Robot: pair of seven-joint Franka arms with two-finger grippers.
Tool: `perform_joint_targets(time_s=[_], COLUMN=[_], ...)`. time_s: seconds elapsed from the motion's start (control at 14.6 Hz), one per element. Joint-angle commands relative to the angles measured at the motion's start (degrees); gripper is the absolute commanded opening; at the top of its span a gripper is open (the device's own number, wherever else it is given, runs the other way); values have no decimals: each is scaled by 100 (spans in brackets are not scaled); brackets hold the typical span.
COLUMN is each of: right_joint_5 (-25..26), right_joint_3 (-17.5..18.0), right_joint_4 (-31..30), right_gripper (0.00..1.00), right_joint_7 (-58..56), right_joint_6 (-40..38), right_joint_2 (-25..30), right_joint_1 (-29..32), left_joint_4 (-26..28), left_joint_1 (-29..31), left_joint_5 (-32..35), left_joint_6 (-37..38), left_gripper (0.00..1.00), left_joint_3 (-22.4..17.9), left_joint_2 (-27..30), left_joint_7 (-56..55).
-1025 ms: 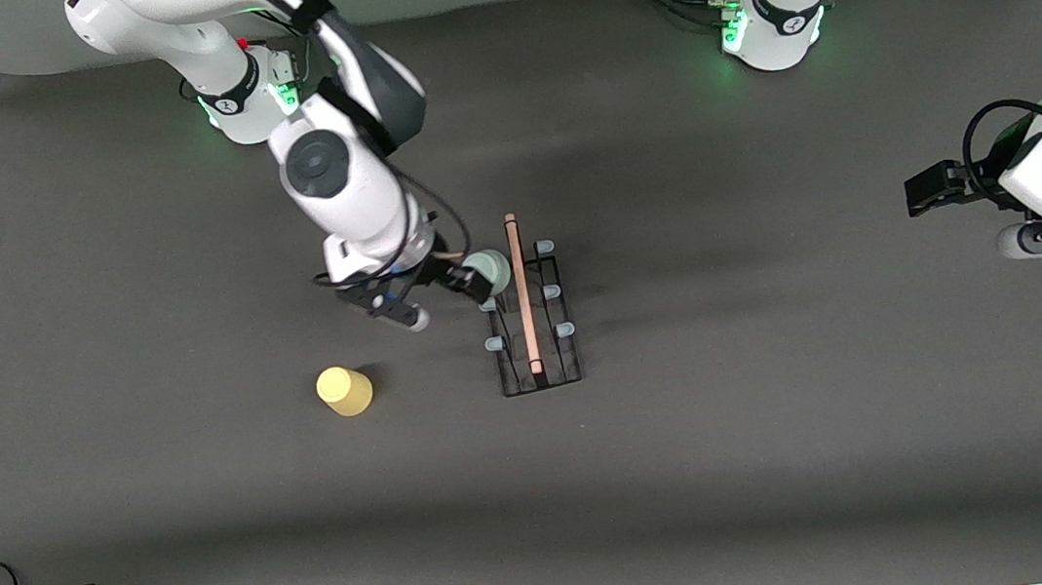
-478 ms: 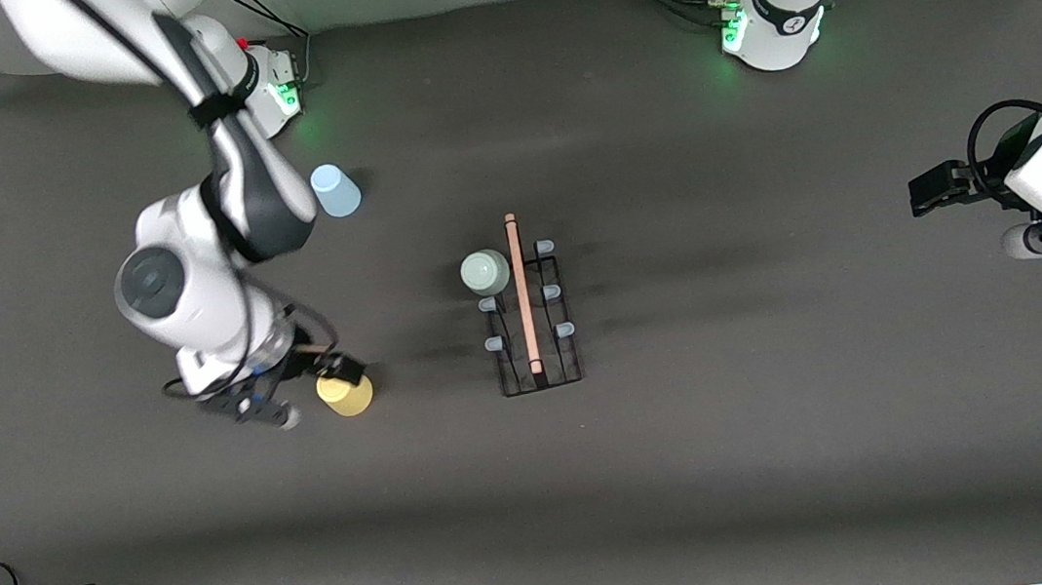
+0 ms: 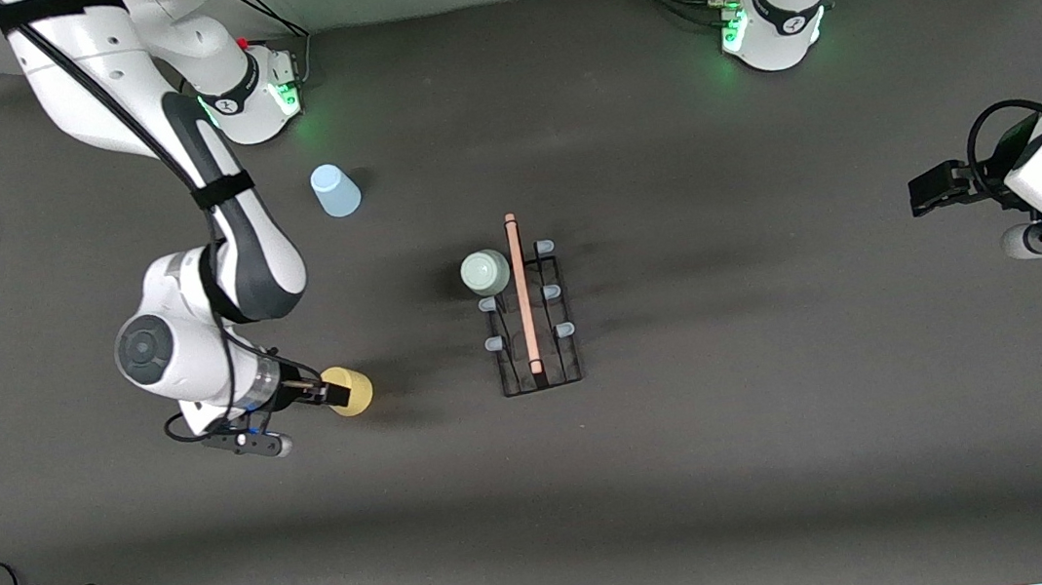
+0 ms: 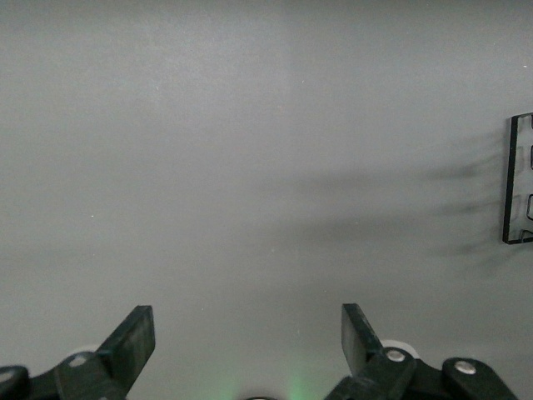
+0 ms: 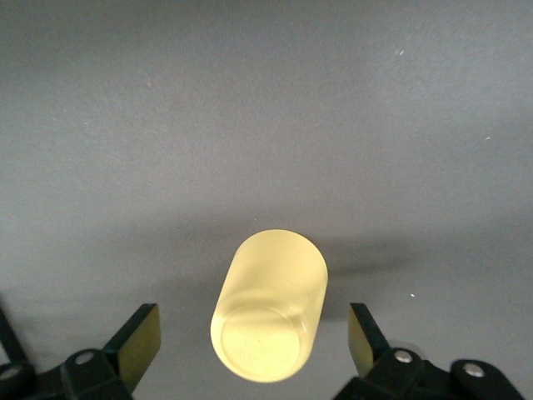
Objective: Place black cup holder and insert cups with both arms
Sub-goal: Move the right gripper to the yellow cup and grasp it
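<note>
Right gripper (image 3: 333, 393) spread wide around yellow cup (image 3: 352, 390), no squeeze, cup upside down on tabletop. Grey-green cup (image 3: 485, 273) already on black cup holder (image 3: 530, 306) mid-table; blue cup (image 3: 335, 190) near right arm base. Left gripper (image 3: 923, 191) waits released at tabletop edge, arm partly cropped.

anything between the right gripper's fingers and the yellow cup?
Nothing. In the right wrist view the yellow cup stands between the open right gripper fingers, bare table either side.
</note>
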State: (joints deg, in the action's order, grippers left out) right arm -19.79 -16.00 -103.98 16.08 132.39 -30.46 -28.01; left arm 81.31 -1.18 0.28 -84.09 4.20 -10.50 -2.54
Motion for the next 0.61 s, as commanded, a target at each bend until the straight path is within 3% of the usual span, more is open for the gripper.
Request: perform_joint_targets(time_s=[0.0,0.27,0.34,0.41,0.48,0.55], right_joint_5=[-253,-491,-482,-482,-482,-482], right_joint_3=[0,53,70,70,79,71], right_joint_4=[150,159,141,141,141,141], right_gripper=[100,100,92,41,6,0], right_joint_7=[-149,-149,-149,-158,-115,-79], right_joint_6=[191,270,270,244,209,156], right_joint_2=[-319,-496,-496,-479,-444,-382], right_joint_1=[-38,-73,-74,-65,-73,-82], left_joint_4=[96,87,87,87,87,87], left_joint_1=[-14,-14,-14,-22,-22,-31], left_joint_5=[-2,-2,-2,-2,-2,-2], left_joint_6=[-3,50,50,50,50,50], left_gripper=[100,100,100,100,100,100], left_joint_3=[-7,-7,-7,-7,-7,-7], left_joint_2=[118,145,145,145,145,145], left_joint_7=[-36,-35,-36,-36,-36,-36])
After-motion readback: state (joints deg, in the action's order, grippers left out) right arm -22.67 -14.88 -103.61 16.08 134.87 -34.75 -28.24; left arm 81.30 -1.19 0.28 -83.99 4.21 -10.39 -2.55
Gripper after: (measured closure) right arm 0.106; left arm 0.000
